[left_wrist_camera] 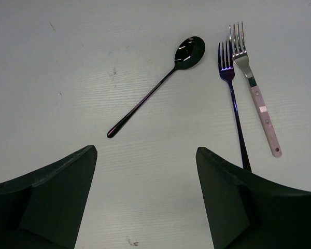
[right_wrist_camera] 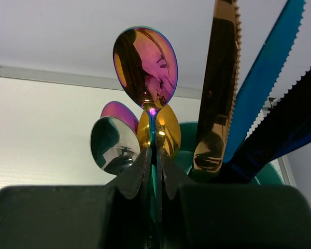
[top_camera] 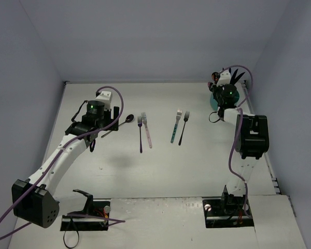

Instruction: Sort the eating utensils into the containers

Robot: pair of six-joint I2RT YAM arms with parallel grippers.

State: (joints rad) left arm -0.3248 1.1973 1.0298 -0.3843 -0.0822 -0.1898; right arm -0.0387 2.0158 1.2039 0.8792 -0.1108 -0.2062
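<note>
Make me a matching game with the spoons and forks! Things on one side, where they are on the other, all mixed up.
Things:
1. rainbow spoon
2. dark spoon
3. pink-handled fork
4. gold knife

Places:
A. lying on the table right beside a dark fork
B. standing in the teal caddy
C. pinched in the right gripper
D. lying on the table apart from the forks, in front of the open left gripper

Pairs: 1-C, 2-D, 3-A, 4-B
</note>
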